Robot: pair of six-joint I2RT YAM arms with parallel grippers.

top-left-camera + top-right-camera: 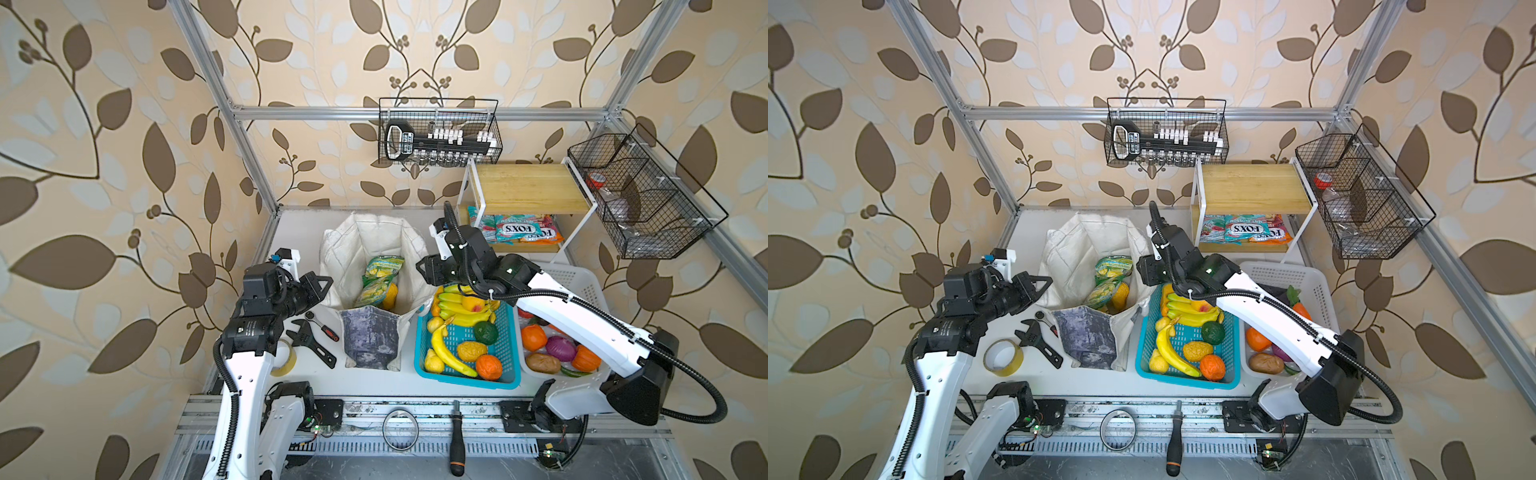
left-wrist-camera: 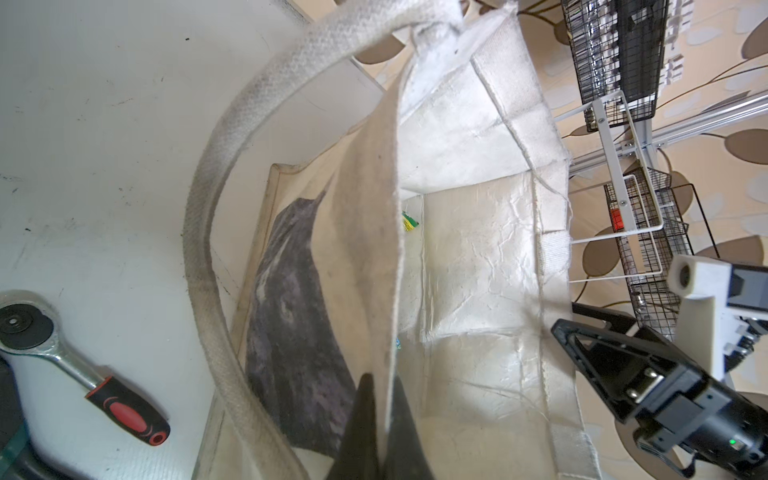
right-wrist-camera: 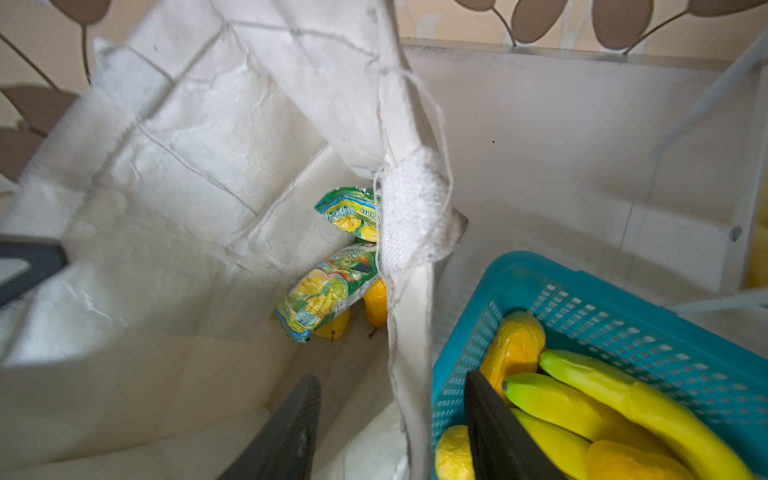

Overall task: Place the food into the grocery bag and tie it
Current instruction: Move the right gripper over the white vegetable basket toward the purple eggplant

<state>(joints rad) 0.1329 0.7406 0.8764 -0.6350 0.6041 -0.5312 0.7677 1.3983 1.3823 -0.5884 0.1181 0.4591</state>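
The grocery bag point(image 1: 374, 245) point(image 1: 1077, 249) stands open mid-table, its grey-blue panel facing the front. Inside lie two green-and-yellow snack packets point(image 1: 382, 266) point(image 3: 328, 291) on small yellow toy fruits point(image 1: 390, 297) point(image 3: 376, 305). My left gripper point(image 1: 328, 284) point(image 2: 382, 384) is shut on the bag's left rim point(image 2: 390, 249), and a strap handle point(image 2: 199, 232) loops beside it. My right gripper point(image 1: 424, 268) point(image 3: 390, 376) is open and straddles the bag's right rim, one finger inside the bag and one over the blue basket. A toy carrot point(image 1: 1301, 311) lies in the white basket.
A blue basket point(image 1: 424, 365) of toy fruit touches the bag's right side, with a white basket point(image 1: 582, 278) of toy vegetables beyond it. A wrench point(image 1: 309, 340), a ratchet point(image 1: 322, 326) and a tape roll point(image 1: 286, 357) lie left of the bag. FOX'S packets point(image 1: 515, 230) sit under the back shelf.
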